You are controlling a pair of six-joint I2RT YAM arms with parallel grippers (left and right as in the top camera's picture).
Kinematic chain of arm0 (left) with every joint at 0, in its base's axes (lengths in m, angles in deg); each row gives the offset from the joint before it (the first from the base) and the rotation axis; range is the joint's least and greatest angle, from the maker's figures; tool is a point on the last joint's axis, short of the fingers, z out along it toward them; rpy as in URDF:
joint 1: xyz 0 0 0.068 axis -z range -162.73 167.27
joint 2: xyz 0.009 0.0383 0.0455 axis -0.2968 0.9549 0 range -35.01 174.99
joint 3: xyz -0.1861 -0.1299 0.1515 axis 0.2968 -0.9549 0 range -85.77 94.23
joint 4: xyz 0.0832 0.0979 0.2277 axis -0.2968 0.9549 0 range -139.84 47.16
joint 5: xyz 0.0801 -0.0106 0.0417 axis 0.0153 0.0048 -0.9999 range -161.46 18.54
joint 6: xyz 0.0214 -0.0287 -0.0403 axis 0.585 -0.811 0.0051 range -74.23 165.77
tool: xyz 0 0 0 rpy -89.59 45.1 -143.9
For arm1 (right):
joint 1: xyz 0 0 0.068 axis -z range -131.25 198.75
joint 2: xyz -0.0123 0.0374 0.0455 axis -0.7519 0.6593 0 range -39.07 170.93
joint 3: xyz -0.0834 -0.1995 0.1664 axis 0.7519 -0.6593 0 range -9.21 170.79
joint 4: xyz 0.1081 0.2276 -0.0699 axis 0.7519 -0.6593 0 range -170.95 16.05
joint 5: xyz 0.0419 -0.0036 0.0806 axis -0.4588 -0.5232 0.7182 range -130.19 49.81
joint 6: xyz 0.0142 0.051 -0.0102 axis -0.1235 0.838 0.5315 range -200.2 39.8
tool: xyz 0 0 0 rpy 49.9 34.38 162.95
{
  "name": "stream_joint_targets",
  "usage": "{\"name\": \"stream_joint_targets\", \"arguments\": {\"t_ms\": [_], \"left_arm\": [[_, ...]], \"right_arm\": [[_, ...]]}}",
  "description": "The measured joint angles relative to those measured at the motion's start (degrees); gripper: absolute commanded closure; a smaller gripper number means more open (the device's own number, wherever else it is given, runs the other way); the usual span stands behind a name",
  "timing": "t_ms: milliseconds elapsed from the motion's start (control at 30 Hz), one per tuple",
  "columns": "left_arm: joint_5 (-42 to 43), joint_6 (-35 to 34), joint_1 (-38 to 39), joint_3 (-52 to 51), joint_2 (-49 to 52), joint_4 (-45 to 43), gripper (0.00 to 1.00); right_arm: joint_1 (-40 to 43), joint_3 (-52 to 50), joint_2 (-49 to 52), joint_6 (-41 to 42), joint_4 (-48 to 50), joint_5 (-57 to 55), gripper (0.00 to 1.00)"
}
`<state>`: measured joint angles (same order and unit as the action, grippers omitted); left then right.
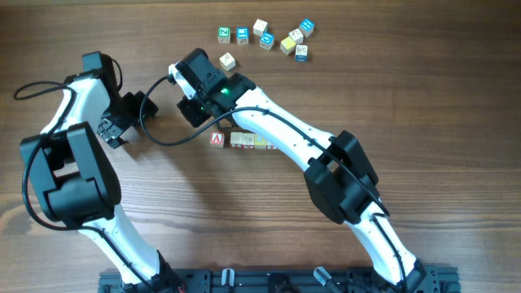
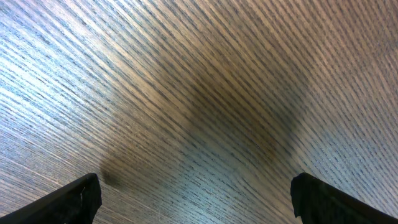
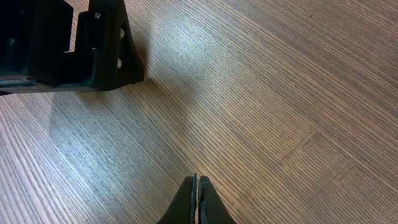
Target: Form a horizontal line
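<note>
The horizontal line lies at the table's middle in the overhead view: a cube with a red "A" [image 1: 216, 139] at its left end, then cream cubes [image 1: 242, 141] running right under my right arm, which hides the row's right end. A yellow cube shows in the row. My right gripper [image 1: 177, 73] is shut and empty, above and left of the row; its wrist view [image 3: 198, 183] shows closed fingers over bare wood. My left gripper [image 1: 112, 130] is open and empty further left, with only wood between its fingers [image 2: 196, 193].
Several loose cubes with blue, green, cream and yellow faces lie in a cluster [image 1: 267, 39] at the back. One cream cube [image 1: 227, 60] sits just right of my right gripper. My left gripper's black body shows in the right wrist view [image 3: 81, 50].
</note>
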<state>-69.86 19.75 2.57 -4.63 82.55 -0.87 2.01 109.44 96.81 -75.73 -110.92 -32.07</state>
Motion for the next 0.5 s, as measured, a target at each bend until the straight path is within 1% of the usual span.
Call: {"name": "stream_joint_targets", "arguments": {"t_ms": [500], "left_arm": [[0.0,0.0,0.0,0.0,0.0,0.0,0.0]], "right_arm": [[0.0,0.0,0.0,0.02,-0.24,0.0,0.96]]}}
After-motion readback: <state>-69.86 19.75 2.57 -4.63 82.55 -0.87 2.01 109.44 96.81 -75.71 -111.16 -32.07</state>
